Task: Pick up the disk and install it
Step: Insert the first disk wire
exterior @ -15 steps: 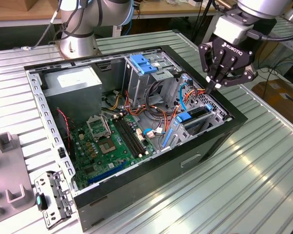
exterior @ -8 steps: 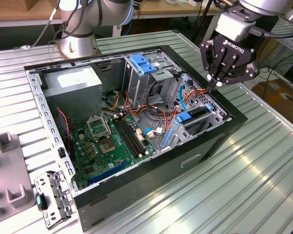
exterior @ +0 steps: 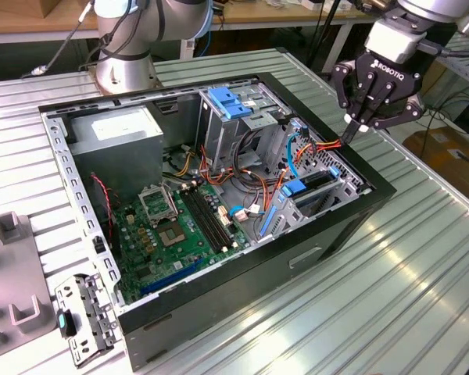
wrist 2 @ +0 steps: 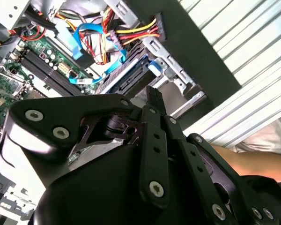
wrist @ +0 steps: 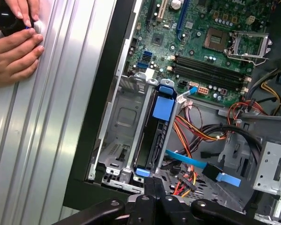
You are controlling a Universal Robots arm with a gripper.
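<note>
The disk (exterior: 316, 181) stands on edge in the drive bay at the corner of the open computer case (exterior: 352, 223) on the exterior view's right. Its dark body (wrist: 149, 140) has a blue rail and tab along the top, and it also appears past the fingers in the second wrist view (wrist 2: 133, 80). My gripper (exterior: 350, 134) hovers just above the case's rim beside that bay. Its fingers are shut together with nothing between them, in both wrist views (wrist: 152, 182) (wrist 2: 153, 95). The gripper and disk are apart.
Orange, red and blue cables (exterior: 297, 148) lie next to the bay. The motherboard (exterior: 180, 226), a grey power-supply box (exterior: 117, 133) and a blue caddy (exterior: 230, 101) fill the case. A person's hands (wrist: 14, 51) rest on the ribbed table. Grey fixtures (exterior: 16, 273) sit at the exterior view's left.
</note>
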